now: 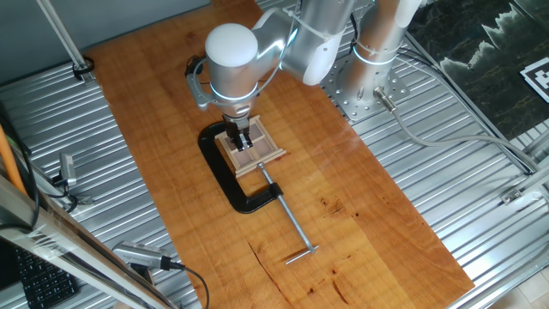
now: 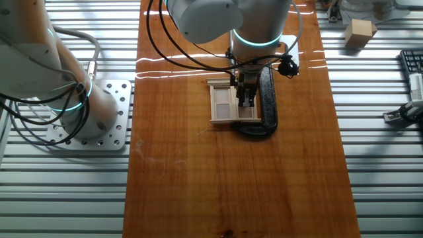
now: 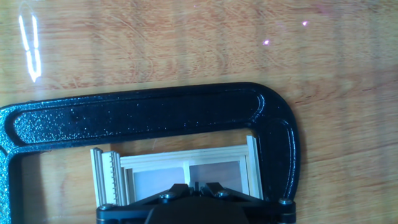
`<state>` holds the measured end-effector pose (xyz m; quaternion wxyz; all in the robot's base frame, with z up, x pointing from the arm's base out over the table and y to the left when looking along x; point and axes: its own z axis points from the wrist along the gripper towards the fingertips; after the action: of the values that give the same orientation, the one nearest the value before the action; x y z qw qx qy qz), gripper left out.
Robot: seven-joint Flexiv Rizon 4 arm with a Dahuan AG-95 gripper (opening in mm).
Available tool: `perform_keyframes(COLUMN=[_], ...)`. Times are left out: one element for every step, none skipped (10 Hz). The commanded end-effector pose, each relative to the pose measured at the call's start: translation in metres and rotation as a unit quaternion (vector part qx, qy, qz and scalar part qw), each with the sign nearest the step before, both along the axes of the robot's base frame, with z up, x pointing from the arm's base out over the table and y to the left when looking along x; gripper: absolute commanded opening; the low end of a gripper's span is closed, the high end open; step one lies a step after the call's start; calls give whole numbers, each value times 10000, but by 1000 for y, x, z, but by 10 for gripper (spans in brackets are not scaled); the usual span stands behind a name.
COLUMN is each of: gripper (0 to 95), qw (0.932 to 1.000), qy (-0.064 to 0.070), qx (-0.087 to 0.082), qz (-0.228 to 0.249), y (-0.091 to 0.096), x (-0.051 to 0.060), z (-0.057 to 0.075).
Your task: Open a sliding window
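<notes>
1. One sliding window (image 2: pixel 228 104) lies flat on the wooden tabletop (image 2: pixel 231 185), set inside the bow of a black C-clamp (image 1: pixel 225 172); the clamp's long metal screw (image 1: pixel 287 217) runs out across the board.
2. Gripper (image 1: pixel 243 137) points straight down onto the window. Fingers (image 2: pixel 246 97) sit close together at the frame; in the hand view they meet low at the window's middle bar. Cannot tell whether they actually pinch anything.
3. Hand view: light wood frame (image 3: pixel 186 163) with pale panes, the clamp's black arc (image 3: pixel 155 112) wrapped around it.
4. Board rests on ribbed metal decking (image 1: pixel 480 154). A small wooden block (image 2: pixel 360 32) sits well apart, off the board.
</notes>
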<state>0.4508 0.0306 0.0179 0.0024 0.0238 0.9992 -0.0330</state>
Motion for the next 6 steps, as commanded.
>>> perform_keyframes(gripper=[0, 0, 0, 0, 0, 0], qw=[10000, 10000, 10000, 10000, 10000, 10000], qy=[3, 0, -4, -7, -12, -18], qx=[5, 6, 6, 6, 6, 7], qz=[1, -3, -7, -8, -7, -12], y=[0, 1, 1, 1, 1, 1], x=[0, 0, 0, 0, 0, 0], z=[0, 0, 0, 0, 0, -1])
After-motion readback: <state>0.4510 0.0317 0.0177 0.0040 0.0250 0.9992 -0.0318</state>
